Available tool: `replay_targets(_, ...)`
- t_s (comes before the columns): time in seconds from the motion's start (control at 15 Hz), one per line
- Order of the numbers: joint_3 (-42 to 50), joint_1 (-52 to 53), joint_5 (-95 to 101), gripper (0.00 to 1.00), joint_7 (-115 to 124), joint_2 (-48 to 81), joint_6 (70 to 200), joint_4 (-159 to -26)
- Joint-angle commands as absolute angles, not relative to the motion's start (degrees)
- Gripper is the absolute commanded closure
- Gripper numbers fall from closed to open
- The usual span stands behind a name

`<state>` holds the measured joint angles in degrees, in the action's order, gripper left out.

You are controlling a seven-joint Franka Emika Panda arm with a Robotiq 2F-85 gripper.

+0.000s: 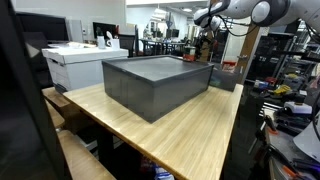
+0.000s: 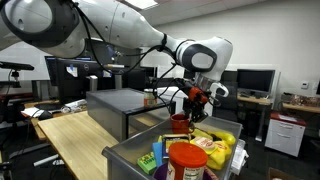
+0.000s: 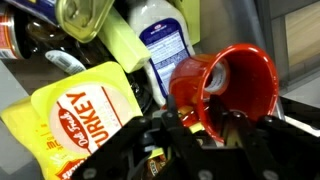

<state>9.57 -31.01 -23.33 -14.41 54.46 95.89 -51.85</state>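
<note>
Wrist view: end effector (image 3: 206,126) at red cup (image 3: 250,72) (tilted).

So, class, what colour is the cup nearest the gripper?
The cup is red, clearest in the wrist view.

In the wrist view, the letters "URKEY" are printed in large red capitals on a yellow packet (image 3: 85,115) lying just beside the red cup (image 3: 225,85). Smaller lettering above them reads "Deli Fresh". A blue label is carried by a white bottle (image 3: 165,35), but its print is too blurred to be made out, and nothing legible is shown in either exterior view.
</note>
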Motion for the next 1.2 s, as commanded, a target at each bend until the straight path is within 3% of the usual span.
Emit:
replay_targets(0.0,9.25,-30.62,-23.42,0.89,-13.86,53.92,94.32,-50.79)
replay_targets(0.07,9.27,-30.4,-23.45,0.97,-14.04,53.53,94.63,-50.94)
replay_targets(0.27,9.3,-29.89,-23.53,1.0,-14.77,52.07,95.72,-52.04)
replay_targets(1.13,10.91,-25.12,-23.02,0.98,-19.81,36.12,113.4,-70.42)
